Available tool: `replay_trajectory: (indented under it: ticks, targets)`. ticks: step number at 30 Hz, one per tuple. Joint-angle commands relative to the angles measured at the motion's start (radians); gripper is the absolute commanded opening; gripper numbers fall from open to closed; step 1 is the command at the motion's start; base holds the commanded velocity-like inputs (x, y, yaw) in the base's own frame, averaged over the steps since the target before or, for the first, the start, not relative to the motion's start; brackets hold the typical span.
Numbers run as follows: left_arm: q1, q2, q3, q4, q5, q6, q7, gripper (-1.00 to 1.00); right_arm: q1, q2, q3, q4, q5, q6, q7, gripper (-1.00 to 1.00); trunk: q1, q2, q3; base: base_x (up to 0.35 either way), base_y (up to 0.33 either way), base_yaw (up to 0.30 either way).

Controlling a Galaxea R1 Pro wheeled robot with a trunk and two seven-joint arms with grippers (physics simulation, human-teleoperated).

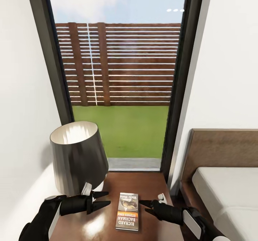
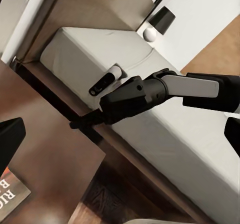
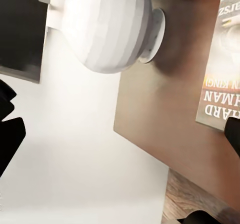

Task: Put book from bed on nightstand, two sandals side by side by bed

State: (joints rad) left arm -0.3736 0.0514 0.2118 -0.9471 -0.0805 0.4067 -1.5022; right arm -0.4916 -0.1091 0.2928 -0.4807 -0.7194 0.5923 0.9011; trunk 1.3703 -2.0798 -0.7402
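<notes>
The book (image 1: 128, 212) lies flat on the glossy top of the nightstand (image 1: 150, 183), its cover up and free of both grippers. To its left my left gripper (image 1: 104, 199) is open, fingertips pointing toward it. My right gripper (image 1: 145, 205) hovers at the book's right edge, open and holding nothing; the left wrist view has it (image 2: 77, 124) over the gap between nightstand and bed (image 2: 80, 49). In the right wrist view the book (image 3: 222, 79) rests on the brown top (image 3: 165, 119). The bed (image 1: 222, 187) stands to the right. The sandals are out of view.
A table lamp (image 1: 77, 155) with a dark shade and a white round base (image 3: 112, 24) stands on the nightstand's left half, close to my left arm. A tall window (image 1: 122, 90) rises behind. White walls close both sides. A second lamp (image 2: 160, 21) stands beyond the bed.
</notes>
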Motion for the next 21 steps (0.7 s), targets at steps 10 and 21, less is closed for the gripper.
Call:
replay_trajectory:
  ticks: [10, 21]
  targets:
    - [0.0, -0.001, 0.003, 0.001, -0.009, 0.01, -0.006, 1.0, 0.0, -0.004, 0.005, -0.001, -0.009, 0.006, -0.001, 1.0, -0.039, 0.07, 0.03, 0.0, 0.0, 0.0]
    - [0.008, 0.0, 0.007, 0.146, -0.015, -0.05, 0.129, 1.0, 0.001, -0.034, 0.005, 0.017, -0.001, -0.126, -0.003, 1.0, -0.081, 0.147, 0.065, 0.0, 0.0, 0.0]
